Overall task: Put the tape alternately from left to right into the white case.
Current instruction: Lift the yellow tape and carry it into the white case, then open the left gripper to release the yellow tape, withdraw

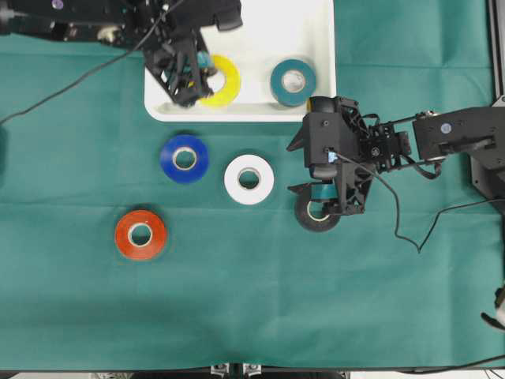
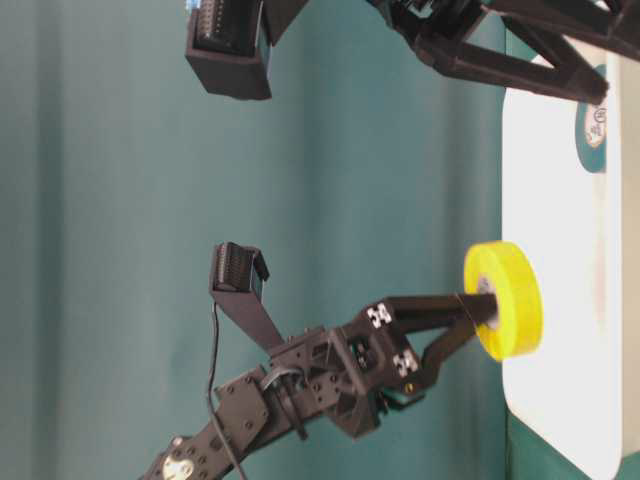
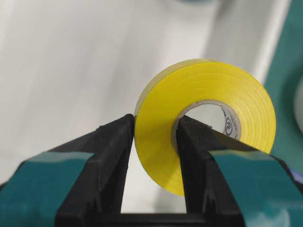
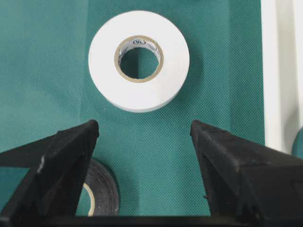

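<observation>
**Tape rolls, white case and two grippers: holdings at this moment**

- Shallow white rectangular plastic case (image 1: 252,106), rounded corners and raised rim: top centre of the overhead view, on the green cloth-covered table (image 1: 252,316).
- Teal roll of tape (image 1: 293,82): lying flat inside the white case, towards its right end.
- Yellow roll of tape (image 1: 223,80): over the left part of the white case, clenched by the left gripper (image 3: 155,137); one black finger sits in the cardboard core, the other against the outer face. In the table-level view the roll stands clear of the case floor.
- Blue roll of tape (image 1: 184,158): flat on the cloth, just below the case's lower left corner.
- White roll of tape (image 1: 248,178): flat on the cloth, right of the blue roll, apart from it.
- Orange-red roll of tape (image 1: 140,234): flat on the cloth, lower left, well apart from the others.
- Black roll of tape (image 1: 317,215): flat on the cloth, partly under the right gripper.
- Right gripper (image 4: 144,137): fingers spread wide, grasping nothing, hovering above the cloth between the white and black rolls.
</observation>
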`<action>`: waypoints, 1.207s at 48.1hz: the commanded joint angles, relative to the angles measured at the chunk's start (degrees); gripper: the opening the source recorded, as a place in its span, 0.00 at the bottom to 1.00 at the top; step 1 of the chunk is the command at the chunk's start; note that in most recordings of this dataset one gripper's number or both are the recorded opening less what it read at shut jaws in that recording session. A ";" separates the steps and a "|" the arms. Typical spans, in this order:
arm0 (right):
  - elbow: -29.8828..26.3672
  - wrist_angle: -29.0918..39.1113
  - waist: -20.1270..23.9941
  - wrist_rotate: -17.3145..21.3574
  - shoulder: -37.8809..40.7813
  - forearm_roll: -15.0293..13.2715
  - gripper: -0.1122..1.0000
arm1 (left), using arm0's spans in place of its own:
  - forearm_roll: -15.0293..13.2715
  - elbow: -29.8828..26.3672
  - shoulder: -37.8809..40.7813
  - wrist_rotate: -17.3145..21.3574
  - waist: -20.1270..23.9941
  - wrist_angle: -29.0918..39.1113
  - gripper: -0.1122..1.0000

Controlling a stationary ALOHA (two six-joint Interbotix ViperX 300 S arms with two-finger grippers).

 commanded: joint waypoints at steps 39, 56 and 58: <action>-0.79 -2.72 0.09 0.09 -0.53 -0.18 0.83 | -0.35 -13.54 13.10 15.03 9.84 -3.08 0.07; -0.35 -3.69 0.09 0.09 -0.53 -0.18 0.83 | -0.35 -13.62 13.89 17.14 10.46 -6.15 0.16; -0.26 -3.78 0.09 0.09 -0.53 -0.18 0.83 | -0.35 -13.54 13.89 17.14 10.63 -6.94 0.23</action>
